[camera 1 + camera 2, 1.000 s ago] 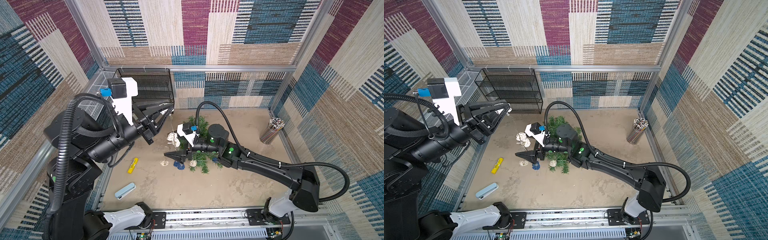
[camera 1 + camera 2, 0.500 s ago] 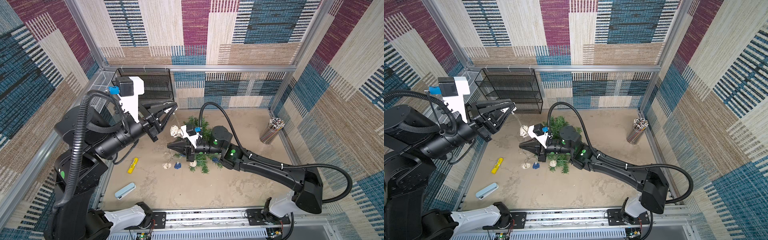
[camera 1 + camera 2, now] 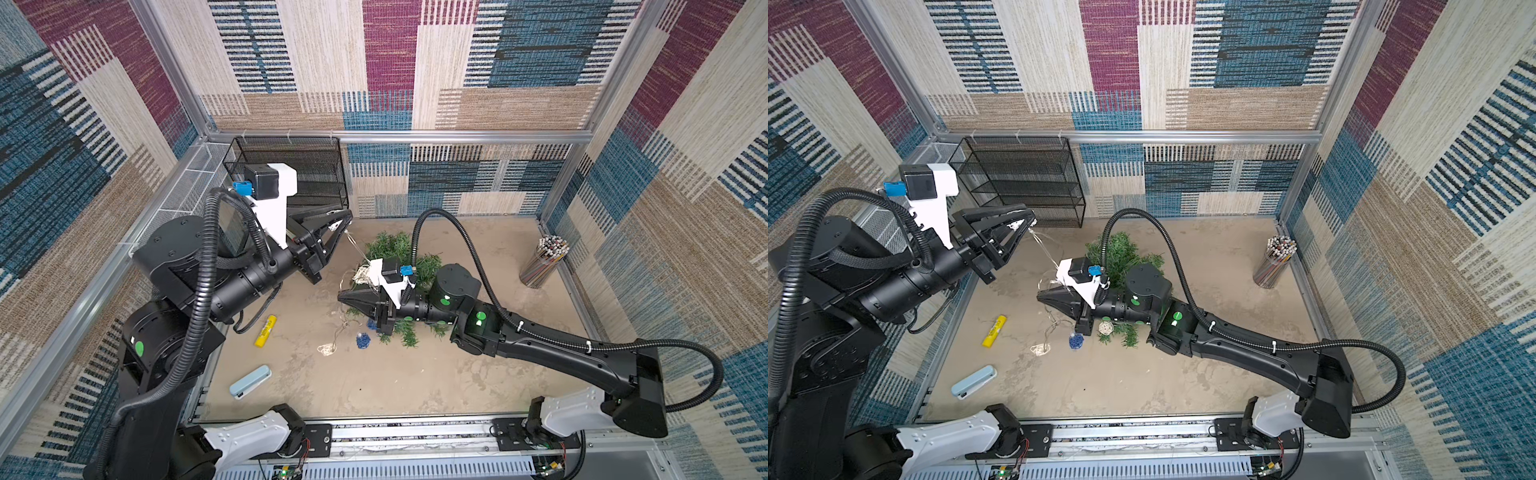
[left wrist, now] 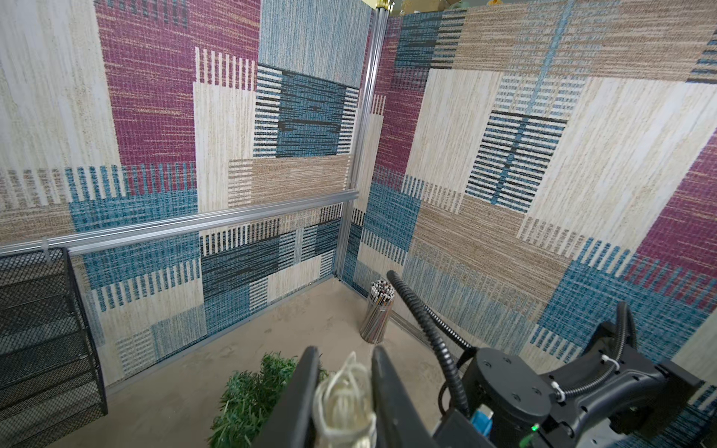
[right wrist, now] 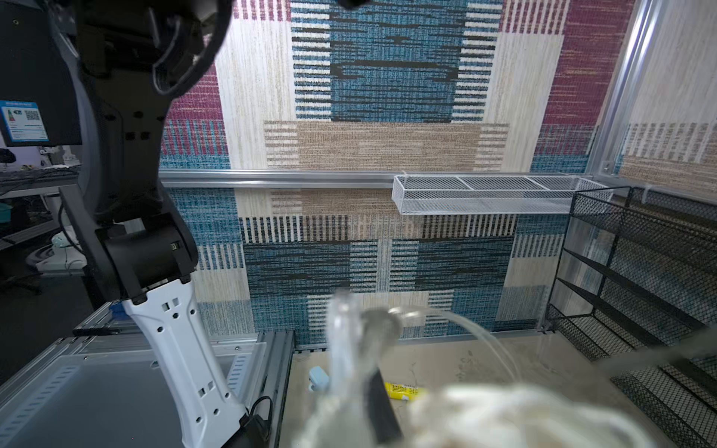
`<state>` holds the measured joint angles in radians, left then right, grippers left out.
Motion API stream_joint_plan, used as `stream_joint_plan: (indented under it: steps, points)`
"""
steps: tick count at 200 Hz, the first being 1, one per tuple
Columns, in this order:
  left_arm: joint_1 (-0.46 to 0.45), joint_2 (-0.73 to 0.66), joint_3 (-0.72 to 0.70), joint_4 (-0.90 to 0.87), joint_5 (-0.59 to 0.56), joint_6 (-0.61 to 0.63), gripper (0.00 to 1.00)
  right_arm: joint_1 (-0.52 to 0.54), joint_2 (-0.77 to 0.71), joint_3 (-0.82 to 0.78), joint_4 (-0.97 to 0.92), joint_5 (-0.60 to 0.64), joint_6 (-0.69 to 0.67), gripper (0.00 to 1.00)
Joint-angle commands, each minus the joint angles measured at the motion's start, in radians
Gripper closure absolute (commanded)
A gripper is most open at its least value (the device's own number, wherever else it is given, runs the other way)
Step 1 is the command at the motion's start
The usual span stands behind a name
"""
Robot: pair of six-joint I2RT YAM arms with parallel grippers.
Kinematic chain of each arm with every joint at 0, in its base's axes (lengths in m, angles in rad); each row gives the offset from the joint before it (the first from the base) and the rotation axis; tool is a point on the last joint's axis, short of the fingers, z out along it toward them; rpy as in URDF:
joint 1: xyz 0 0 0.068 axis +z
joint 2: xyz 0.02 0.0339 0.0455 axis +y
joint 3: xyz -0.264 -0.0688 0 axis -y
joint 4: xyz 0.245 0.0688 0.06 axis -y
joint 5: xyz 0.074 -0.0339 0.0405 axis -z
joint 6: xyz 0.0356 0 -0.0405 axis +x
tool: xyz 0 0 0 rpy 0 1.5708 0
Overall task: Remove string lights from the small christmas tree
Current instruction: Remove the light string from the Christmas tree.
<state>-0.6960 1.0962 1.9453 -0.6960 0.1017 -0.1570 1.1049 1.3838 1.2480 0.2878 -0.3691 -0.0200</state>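
String lights — left fingers clamp a cream ball; right fingers closed beside the tree.

I see a black mesh shelf rack in a back corner, a clear cup of coloured sticks well apart from it, and a yellow tube near a pale blue case.

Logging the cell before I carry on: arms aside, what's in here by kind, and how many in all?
small christmas tree: 1
string lights: 1
yellow tube: 1
pale blue case: 1
cup of coloured sticks: 1
black mesh rack: 1
white mesh tray: 1
Total: 7
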Motion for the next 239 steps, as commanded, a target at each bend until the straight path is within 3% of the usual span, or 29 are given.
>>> stream_joint_plan:
  steps: [1, 56, 122, 239]
  points:
    - [0.001, -0.022, -0.040, -0.006, -0.087, 0.024, 0.73, 0.004, -0.034, 0.003, 0.029, 0.038, -0.006, 1.00]
    - [0.001, -0.042, -0.100, -0.014, -0.102, 0.016, 0.73, 0.022, -0.108, 0.049, -0.049, 0.057, -0.027, 1.00]
    - [0.001, 0.009, -0.068, 0.009, 0.042, -0.038, 0.73, 0.033, -0.226, 0.113, -0.193, 0.118, -0.070, 1.00]
    - [-0.022, 0.097, -0.059, 0.091, 0.199, -0.121, 0.74, 0.022, -0.494, -0.044, -0.371, 0.347, -0.072, 1.00]
